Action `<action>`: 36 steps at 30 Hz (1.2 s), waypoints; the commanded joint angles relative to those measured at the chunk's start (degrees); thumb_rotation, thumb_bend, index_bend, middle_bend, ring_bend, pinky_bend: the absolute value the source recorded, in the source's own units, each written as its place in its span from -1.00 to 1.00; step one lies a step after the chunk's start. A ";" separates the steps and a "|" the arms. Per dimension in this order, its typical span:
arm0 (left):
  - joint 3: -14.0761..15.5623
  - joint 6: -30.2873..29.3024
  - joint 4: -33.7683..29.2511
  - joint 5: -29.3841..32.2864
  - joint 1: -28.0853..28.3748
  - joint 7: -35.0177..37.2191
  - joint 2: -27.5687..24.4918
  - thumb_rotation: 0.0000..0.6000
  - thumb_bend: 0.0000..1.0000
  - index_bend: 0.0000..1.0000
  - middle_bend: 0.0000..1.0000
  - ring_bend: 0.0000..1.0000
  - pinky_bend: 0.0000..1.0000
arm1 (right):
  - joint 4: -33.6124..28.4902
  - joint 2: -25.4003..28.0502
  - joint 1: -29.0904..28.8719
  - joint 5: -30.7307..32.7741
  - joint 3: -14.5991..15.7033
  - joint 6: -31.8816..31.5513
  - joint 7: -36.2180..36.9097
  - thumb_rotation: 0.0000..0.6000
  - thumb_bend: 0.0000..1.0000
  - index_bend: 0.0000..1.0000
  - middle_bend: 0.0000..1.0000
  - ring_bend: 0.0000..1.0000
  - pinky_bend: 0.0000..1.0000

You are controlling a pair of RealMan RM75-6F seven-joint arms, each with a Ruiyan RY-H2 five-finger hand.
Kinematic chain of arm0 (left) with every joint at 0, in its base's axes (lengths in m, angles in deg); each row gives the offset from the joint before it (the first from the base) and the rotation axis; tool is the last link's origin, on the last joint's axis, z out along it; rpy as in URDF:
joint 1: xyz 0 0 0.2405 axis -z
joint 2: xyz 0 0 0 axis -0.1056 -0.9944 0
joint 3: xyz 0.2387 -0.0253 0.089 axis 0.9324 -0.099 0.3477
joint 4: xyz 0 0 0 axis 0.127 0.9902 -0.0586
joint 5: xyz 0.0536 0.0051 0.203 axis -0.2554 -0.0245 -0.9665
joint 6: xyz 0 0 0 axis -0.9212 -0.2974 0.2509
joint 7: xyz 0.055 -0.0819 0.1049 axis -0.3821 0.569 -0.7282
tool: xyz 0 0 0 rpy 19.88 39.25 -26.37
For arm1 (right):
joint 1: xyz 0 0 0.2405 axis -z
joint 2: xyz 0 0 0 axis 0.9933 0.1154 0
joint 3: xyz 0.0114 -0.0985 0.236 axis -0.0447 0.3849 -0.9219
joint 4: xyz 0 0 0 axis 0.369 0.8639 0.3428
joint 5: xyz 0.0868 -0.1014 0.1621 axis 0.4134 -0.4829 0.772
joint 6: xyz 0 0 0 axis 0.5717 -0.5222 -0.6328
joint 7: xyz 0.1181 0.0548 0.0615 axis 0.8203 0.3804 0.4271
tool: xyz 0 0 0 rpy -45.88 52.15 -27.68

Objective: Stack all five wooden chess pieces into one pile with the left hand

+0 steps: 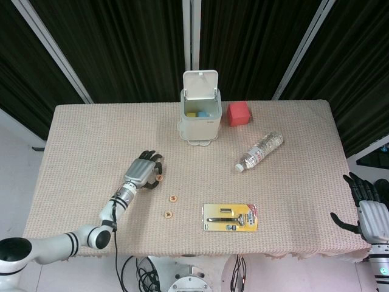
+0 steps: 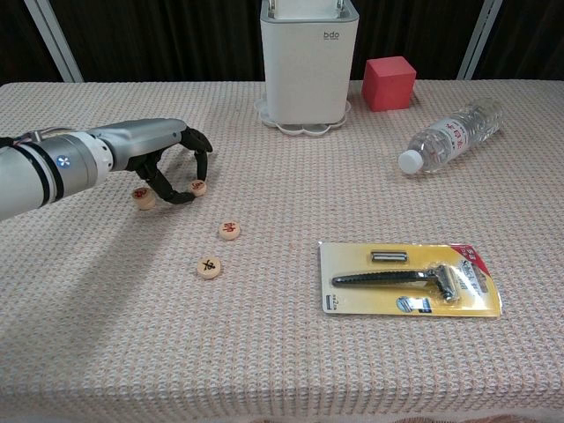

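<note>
Left hand [image 2: 163, 159]: arched over the woven surface [image 2: 291, 352] on the left side, palm down, dark fingers curled downward; a fingertip sits at or on one chess piece [image 2: 198, 187], though whether that piece is pinched or merely touched cannot be told from either view.
Chess pieces: five discs show in the chest view. One chess piece at the fingertip, a second piece [image 2: 143, 198] just left of it under the hand's thumb side, a third piece [image 2: 229, 230] nearer and to the right, and a fourth piece [image 2: 209, 266] nearer still. All lie flat, the leftmost two stacked, the others apart from one another. A fifth is visible under the leftmost piece.
Right hand [image 1: 368, 210]: off the right edge of the surface at the near corner, fingers spread and holding nothing.
Open room: bare cloth stretches left of and nearer than the pieces toward the near edge; a wide clear band also lies between the pieces and the razor pack.
Razor pack [image 2: 410, 280]: yellow carded razor lying flat, right of the pieces, well apart from them.
Bin [image 2: 308, 57]: white lidded bin standing at the far centre, lid up in the head view.
Red cube [image 2: 389, 83]: just right of the bin, far side.
Water bottle [image 2: 451, 134]: lying on its side at the right, cap pointing toward the near left.
</note>
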 commanded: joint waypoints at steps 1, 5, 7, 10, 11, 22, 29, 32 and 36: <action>0.02 -0.11 -0.02 -0.10 -0.06 0.14 0.01 1.00 -0.41 -0.02 -0.73 -1.00 -1.00 | -0.01 -0.02 -0.03 -0.02 0.00 0.03 -0.06 1.00 -0.66 -1.00 -1.00 -1.00 -1.00; -0.04 0.01 -0.12 -0.02 -0.13 0.63 -0.04 1.00 -0.40 0.02 -0.72 -1.00 -1.00 | -0.08 0.00 -0.04 0.02 0.00 0.05 -0.15 1.00 -0.66 -1.00 -1.00 -1.00 -1.00; -0.14 -0.03 -0.17 -0.02 -0.15 0.82 -0.13 1.00 -0.39 0.03 -0.72 -1.00 -1.00 | -0.10 0.01 0.00 0.03 0.02 0.01 -0.13 1.00 -0.66 -1.00 -1.00 -1.00 -1.00; -0.41 -0.48 -0.87 -0.26 -0.16 0.86 -0.72 1.00 -0.38 0.05 -0.71 -1.00 -1.00 | -0.11 0.05 0.07 0.10 -0.01 -0.08 -0.04 1.00 -0.66 -1.00 -1.00 -1.00 -1.00; -0.61 -0.81 -1.34 -0.37 -0.18 0.87 -1.03 1.00 -0.38 0.05 -0.71 -1.00 -1.00 | -0.12 0.07 0.08 0.10 -0.02 -0.11 0.00 1.00 -0.66 -1.00 -1.00 -1.00 -1.00; -1.48 -4.51 -16.45 4.44 -1.13 -6.62 -10.98 1.00 -0.38 0.05 -0.71 -1.00 -1.00 | -0.68 0.22 -0.67 0.03 -0.32 0.67 -0.05 1.00 -0.66 -1.00 -1.00 -1.00 -1.00; 1.20 -5.65 -24.21 9.10 -1.94 -11.09 -16.11 1.00 -0.38 0.05 -0.71 -1.00 -1.00 | -1.24 0.33 -1.65 -0.23 -0.56 1.68 -0.01 1.00 -0.66 -1.00 -1.00 -1.00 -1.00; 2.23 -6.39 -23.61 9.19 -2.50 -10.98 -15.80 1.00 -0.38 0.05 -0.71 -1.00 -1.00 | -1.75 0.39 -1.72 -0.59 -0.56 1.39 -0.06 1.00 -0.66 -1.00 -1.00 -1.00 -1.00; 3.10 -6.38 -22.56 9.14 -3.36 -9.33 -15.60 1.00 -0.38 0.05 -0.71 -1.00 -1.00 | -1.93 0.48 -1.54 -0.85 -0.14 1.29 -0.46 1.00 -0.66 -1.00 -1.00 -1.00 -1.00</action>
